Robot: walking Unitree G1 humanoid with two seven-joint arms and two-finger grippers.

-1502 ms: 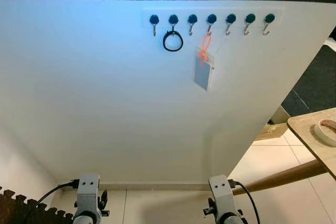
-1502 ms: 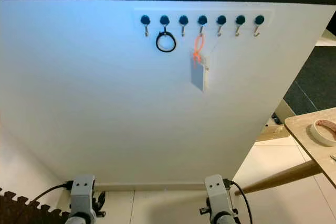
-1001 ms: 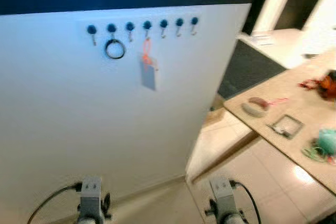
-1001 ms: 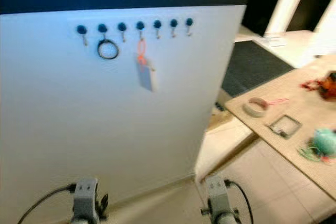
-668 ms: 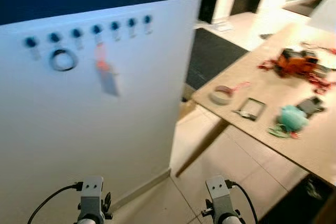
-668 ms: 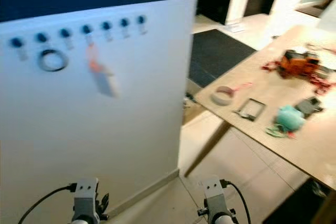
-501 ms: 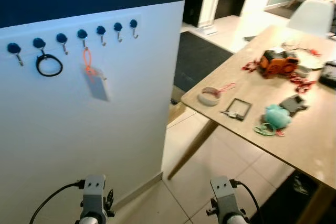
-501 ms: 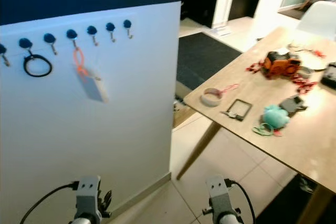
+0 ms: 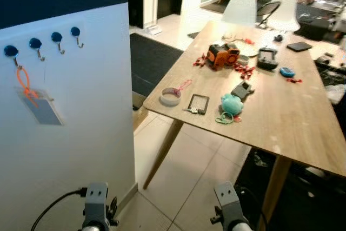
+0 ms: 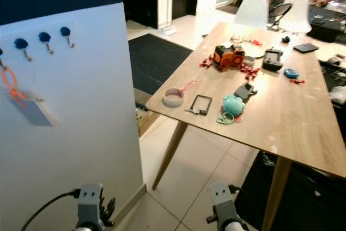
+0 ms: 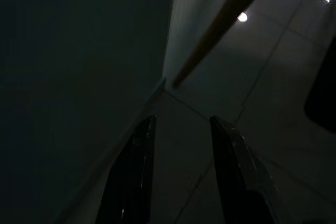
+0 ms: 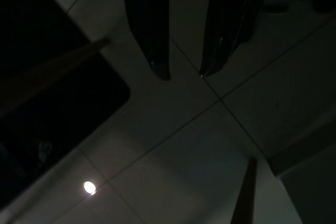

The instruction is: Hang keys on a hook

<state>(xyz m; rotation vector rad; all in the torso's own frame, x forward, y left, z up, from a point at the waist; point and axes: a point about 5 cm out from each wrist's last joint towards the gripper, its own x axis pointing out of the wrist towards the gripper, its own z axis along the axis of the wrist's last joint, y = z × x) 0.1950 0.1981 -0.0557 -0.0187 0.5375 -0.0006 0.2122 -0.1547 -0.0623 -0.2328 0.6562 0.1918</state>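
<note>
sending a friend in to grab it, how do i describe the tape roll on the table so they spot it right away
Go to the long wooden table and its corner nearest the white hook wall. The tape roll lies flat there, left of a small black frame: a pale ring, the only hollow round thing at that end.

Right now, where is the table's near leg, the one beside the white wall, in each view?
Left eye view: table leg slants floorward, picture centre.
Right eye view: centre again.
Left wrist view: pale diagonal bar beyond the fingertips.
Right wrist view: probably the dim bar past the fingertips.
Shared landmark: white wall beside its foot.
</note>
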